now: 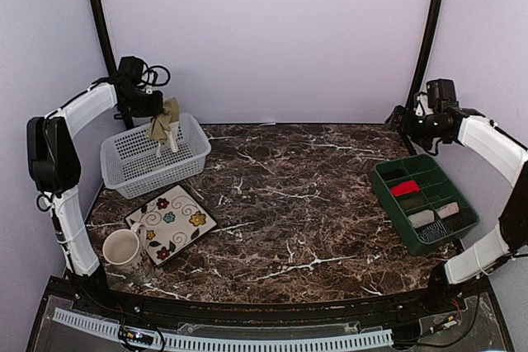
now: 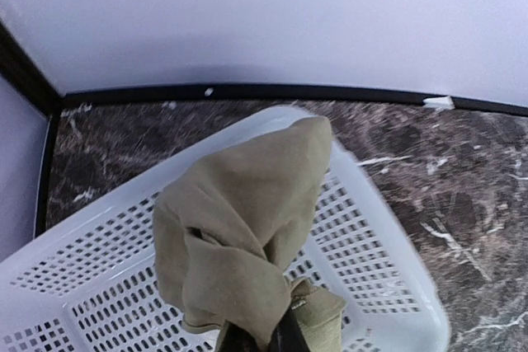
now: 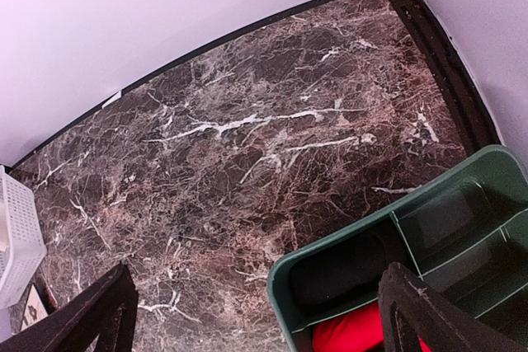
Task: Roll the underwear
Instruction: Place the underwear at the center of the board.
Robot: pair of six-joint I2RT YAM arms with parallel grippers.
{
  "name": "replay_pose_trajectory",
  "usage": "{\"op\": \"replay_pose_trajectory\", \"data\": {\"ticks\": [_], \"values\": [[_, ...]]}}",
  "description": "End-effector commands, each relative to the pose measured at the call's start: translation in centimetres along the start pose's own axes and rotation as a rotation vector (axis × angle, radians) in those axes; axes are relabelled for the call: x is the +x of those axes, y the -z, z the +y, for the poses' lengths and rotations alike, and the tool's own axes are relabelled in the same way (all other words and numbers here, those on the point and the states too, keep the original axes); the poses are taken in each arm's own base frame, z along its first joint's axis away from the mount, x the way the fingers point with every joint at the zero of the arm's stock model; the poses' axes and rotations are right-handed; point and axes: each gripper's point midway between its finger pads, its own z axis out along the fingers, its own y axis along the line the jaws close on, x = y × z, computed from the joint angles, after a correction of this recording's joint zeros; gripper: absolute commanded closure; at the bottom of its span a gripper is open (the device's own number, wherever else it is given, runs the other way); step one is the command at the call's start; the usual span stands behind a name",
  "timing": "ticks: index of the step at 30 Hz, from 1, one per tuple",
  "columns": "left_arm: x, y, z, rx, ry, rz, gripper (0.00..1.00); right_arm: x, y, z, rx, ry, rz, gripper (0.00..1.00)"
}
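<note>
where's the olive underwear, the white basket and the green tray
olive underwear [image 2: 247, 228], left wrist view, middle of the hanging cloth
white basket [image 1: 148, 175], top external view, near wall
green tray [image 1: 394, 213], top external view, right wall

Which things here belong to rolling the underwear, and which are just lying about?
In the job: olive underwear, left gripper shut on it, white basket beneath it.
Lying about: flowered plate, mug, green tray, red roll.
</note>
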Motion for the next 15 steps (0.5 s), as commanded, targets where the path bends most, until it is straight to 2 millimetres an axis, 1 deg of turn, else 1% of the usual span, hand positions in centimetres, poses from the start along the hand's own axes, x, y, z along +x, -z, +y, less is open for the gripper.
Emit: {"op": "replay_pose_trajectory", "data": {"ticks": [1, 4, 6, 10, 11, 12, 13, 14, 15], "values": [[-5.4, 7.3, -7.1, 0.236, -0.090, -0.178, 1.00, -1.0, 1.1, 1.8, -0.074, 0.011, -0.053, 0.00], [-5.7, 10.3, -11.8, 0.351, -0.152, -0.218, 1.00, -0.7, 1.1, 2.5, -0.092, 0.018, -0.049, 0.00], [-5.3, 12.3, -15.0, 0.447, -0.165, -0.228, 1.00, -0.4, 1.2, 2.9, -0.105, 0.024, -0.043, 0.00], [-2.9, 15.2, -22.5, 0.612, -0.207, -0.207, 1.00, 0.2, 1.5, 3.7, -0.130, 0.031, -0.035, 0.00], [-2.3, 15.7, -24.0, 0.640, -0.208, -0.199, 1.00, 0.3, 1.7, 3.9, -0.140, 0.029, -0.036, 0.00], [-1.5, 15.8, -25.4, 0.665, -0.199, -0.186, 0.98, 0.8, 1.7, 4.0, -0.147, 0.029, -0.027, 0.00], [-0.6, 16.0, -26.7, 0.700, -0.190, -0.172, 0.79, 1.5, 1.6, 3.9, -0.150, 0.028, -0.013, 0.01], [0.7, 15.5, -27.6, 0.727, -0.185, -0.139, 0.47, 1.9, 1.7, 4.1, -0.158, 0.030, -0.004, 0.01], [1.9, 15.1, -28.2, 0.746, -0.185, -0.111, 0.06, 2.3, 1.7, 4.1, -0.164, 0.032, 0.002, 0.02]]}}
